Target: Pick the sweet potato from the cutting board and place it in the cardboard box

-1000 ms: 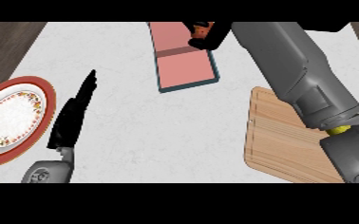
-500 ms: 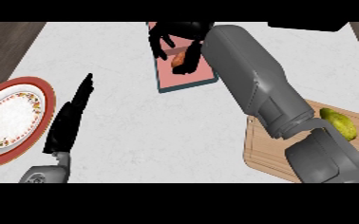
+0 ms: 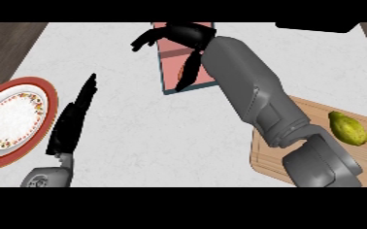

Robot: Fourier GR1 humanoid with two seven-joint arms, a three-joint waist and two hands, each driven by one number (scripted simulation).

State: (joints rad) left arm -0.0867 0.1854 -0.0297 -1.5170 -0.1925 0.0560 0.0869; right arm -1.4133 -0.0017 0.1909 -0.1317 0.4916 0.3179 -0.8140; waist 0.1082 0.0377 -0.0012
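From the head view, the right hand (image 3: 179, 36) is hovering over the cardboard box (image 3: 169, 58), fingers spread wide and holding nothing. The sweet potato is partly showing, lying inside. Next, I judge, comes withdrawal. The left hand (image 3: 72, 119) is resting open on the bench (image 3: 143, 131).

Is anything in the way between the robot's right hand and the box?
Nothing visible does. The right hand is already over the cardboard box, fingers spread. The sweet potato can be partly seen there; a green fruit lies on the cutting board, off to the side.
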